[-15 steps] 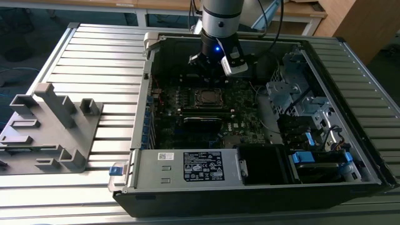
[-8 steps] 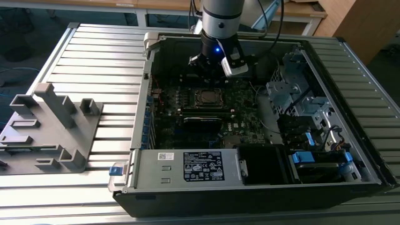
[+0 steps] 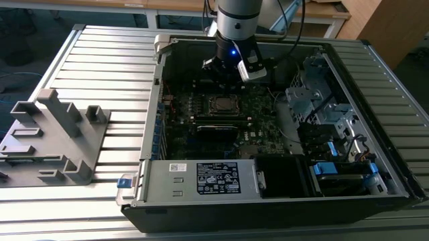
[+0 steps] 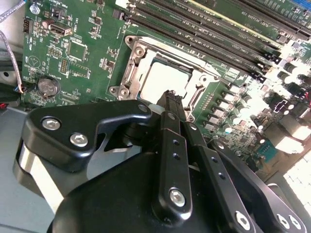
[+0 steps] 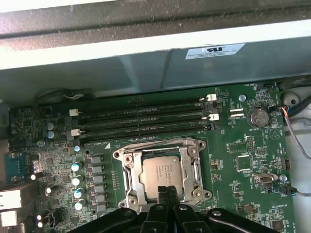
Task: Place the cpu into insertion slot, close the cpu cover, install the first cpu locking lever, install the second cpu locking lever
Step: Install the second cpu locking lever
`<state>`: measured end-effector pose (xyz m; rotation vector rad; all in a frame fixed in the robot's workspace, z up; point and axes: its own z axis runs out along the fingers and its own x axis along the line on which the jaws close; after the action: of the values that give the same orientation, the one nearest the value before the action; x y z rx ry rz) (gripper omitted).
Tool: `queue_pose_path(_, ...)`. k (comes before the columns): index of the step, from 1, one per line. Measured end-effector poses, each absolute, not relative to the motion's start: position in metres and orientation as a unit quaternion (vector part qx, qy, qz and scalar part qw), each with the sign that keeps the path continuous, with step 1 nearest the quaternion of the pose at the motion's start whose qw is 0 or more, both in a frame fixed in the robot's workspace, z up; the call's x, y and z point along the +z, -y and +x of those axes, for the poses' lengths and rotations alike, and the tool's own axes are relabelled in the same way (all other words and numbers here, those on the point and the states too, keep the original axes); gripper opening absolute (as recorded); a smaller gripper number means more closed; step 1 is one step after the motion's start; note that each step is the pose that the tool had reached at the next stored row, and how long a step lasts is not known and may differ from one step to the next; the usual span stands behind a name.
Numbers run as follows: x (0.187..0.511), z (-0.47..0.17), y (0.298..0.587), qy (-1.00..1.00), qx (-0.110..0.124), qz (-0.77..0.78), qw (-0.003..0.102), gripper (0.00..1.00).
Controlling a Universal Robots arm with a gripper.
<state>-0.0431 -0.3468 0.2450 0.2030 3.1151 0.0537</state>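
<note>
The cpu [image 5: 163,171] lies flat in the insertion slot [image 3: 222,104], its dull silver face up. It also shows in the second wrist view as a bright square, the cpu [image 4: 163,80]. The cpu cover [image 5: 193,167], a thin silver frame, lies down around the chip. Thin metal levers run along the socket's sides; I cannot tell whether they are latched. My gripper [image 5: 167,191] hangs just above the socket's near edge, fingers pressed together and holding nothing. In the exterior view the gripper [image 3: 226,83] is inside the open computer case, above the board's far part.
Long black memory slots [image 5: 146,119] run beside the socket toward the case wall [image 5: 146,63]. A coin battery [image 5: 257,116] sits on the green board. A power supply [image 3: 218,176] and drive cage [image 3: 315,100] crowd the case. A grey fixture [image 3: 54,135] stands on the slatted table at the exterior view's left.
</note>
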Motion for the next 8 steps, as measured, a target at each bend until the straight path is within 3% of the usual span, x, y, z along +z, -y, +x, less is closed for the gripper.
queue_pose_path(8,0.2485,-0.0431,0.3474,-0.998,0.017,0.065,0.010,0.11)
